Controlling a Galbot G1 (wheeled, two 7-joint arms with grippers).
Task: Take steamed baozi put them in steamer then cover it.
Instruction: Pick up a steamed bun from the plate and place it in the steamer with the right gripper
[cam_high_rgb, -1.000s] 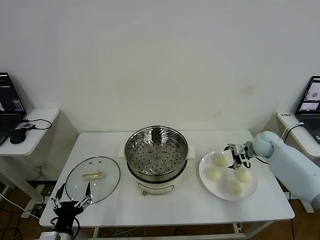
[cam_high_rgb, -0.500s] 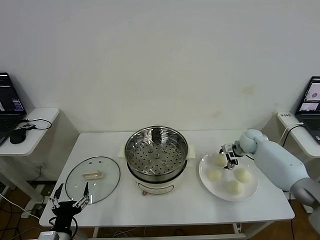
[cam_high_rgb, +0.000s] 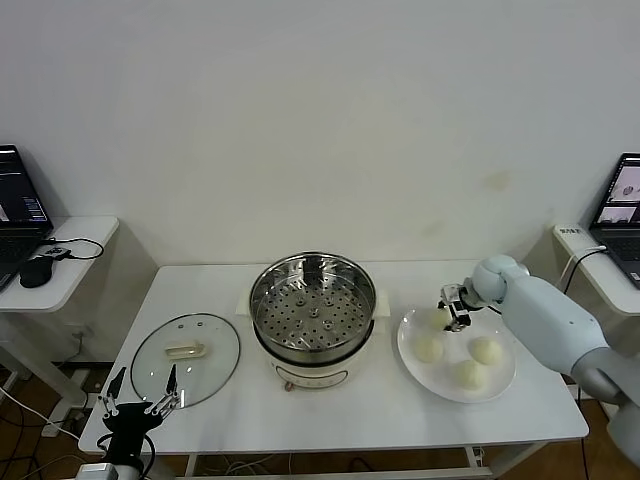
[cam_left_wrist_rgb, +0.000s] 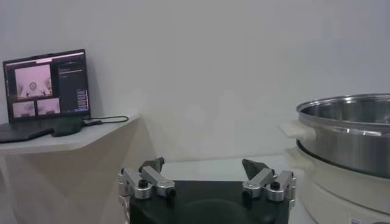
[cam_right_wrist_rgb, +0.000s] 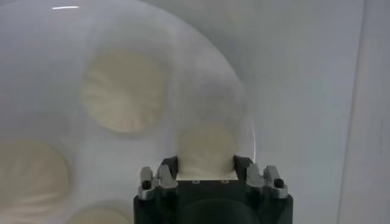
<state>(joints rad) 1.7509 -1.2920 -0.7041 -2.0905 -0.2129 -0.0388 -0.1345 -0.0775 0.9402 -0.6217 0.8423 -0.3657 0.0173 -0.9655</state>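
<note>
Shifted over the last second from mid-plate to the back-left baozi (cam_high_rgb: 440, 318) on the plate (cam_high_rgb: 500, 380); right hand (cam_high_rgb: 452, 308) now straddling it, fingers apart, not yet clamped. First pick imminent. Round bun, no long axis, dome up. Steamer (cam_high_rgb: 313, 312) empty. Left hand (cam_high_rgb: 140, 405) parked, spread, off the counter (cam_high_rgb: 350, 410) corner.

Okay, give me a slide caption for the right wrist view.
Right gripper open around one steamed baozi near the white plate's rim, with three more buns on the plate.
</note>
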